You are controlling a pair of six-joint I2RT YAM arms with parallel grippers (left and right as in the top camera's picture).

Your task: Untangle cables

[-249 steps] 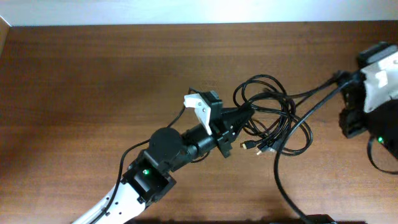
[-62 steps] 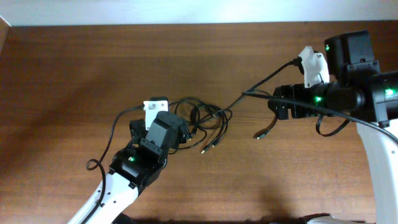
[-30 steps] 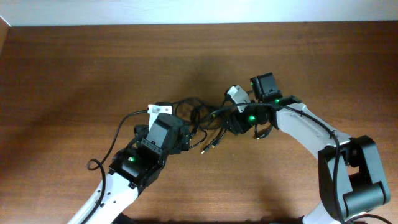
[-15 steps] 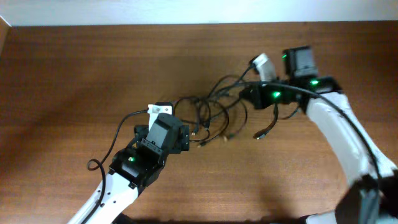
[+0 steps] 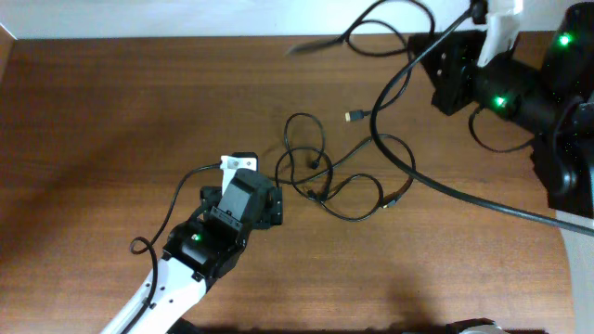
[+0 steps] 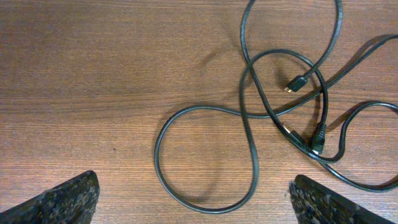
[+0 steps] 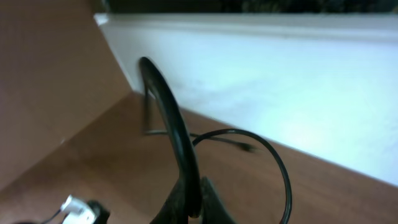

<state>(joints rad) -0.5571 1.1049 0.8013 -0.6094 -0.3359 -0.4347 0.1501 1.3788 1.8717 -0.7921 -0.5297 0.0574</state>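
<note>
Several thin black cables lie in loose loops on the wooden table, with small plugs at their ends. My left gripper sits just left of the pile. In the left wrist view it is wide open, and one cable loop lies on the table between its fingers, untouched. A plug lies farther off. My right gripper is raised at the far right, shut on a cable that arches up from its fingers. That cable loops past the table's back edge.
A thicker black wire runs from the right arm across the table's right side. The white wall stands close behind the right gripper. The left arm's body takes up the front left.
My right gripper shut on a cable at the pile and swung up and back to the right, drawing that cable out. The remaining loops spread wider. The left arm moved down and to the left, and its gripper opened wide.
</note>
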